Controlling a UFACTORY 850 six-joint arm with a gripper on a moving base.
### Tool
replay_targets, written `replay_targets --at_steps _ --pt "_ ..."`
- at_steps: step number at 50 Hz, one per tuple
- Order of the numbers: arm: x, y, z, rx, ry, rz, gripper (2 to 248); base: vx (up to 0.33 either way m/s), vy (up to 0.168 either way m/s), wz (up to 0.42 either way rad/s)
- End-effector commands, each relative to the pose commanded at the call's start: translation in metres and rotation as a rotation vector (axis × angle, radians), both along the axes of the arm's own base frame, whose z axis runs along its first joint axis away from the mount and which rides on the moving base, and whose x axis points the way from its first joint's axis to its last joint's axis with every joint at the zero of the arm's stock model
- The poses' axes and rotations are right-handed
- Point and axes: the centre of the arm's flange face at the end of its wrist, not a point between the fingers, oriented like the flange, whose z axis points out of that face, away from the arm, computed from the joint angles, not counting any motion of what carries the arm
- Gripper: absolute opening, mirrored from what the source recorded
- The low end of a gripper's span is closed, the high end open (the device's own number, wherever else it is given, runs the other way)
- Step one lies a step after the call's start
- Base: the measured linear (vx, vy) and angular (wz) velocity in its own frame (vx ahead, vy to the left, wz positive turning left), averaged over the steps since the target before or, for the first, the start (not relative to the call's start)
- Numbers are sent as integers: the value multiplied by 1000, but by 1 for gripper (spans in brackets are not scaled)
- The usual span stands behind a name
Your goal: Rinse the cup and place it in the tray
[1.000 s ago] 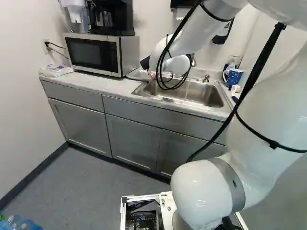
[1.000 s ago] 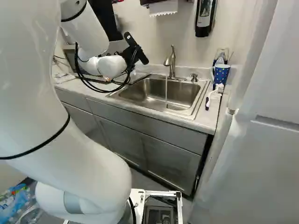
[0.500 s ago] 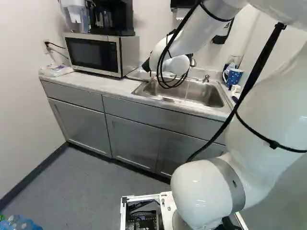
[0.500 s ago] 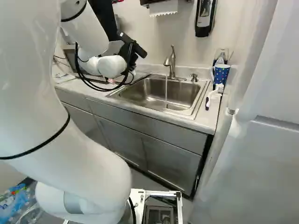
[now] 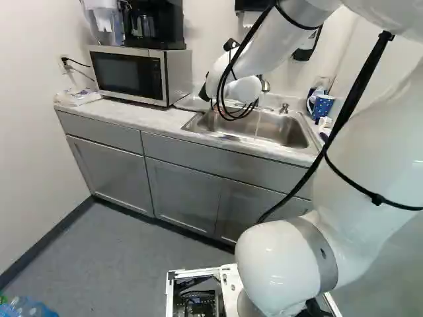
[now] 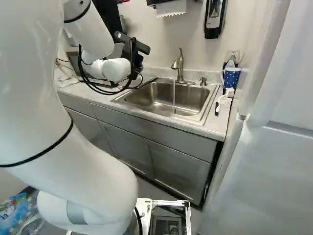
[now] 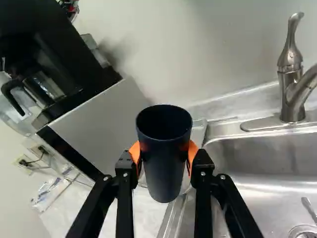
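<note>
Gripper [image 6: 137, 60], upper left in the right base view, parted fingers [image 7: 127, 166] snug against a dark cup's [image 7: 165, 161] sides.

A tall, dark navy cup [image 7: 163, 163] is being held clasped from both sides above the counter [image 7: 149, 215], tapering from its open round mouth to a narrower base and showing a dark interior. Behind it, a pale, see-through tray [image 7: 199, 131] is lying toward the counter's back edge, partly hidden.
</note>
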Motion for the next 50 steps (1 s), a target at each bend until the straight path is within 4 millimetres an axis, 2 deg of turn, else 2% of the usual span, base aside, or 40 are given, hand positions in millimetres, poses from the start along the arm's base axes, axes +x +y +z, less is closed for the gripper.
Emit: replay_targets --at_steps 50 --pt "0 0 0 -521 -45 60 111 0 0 0"
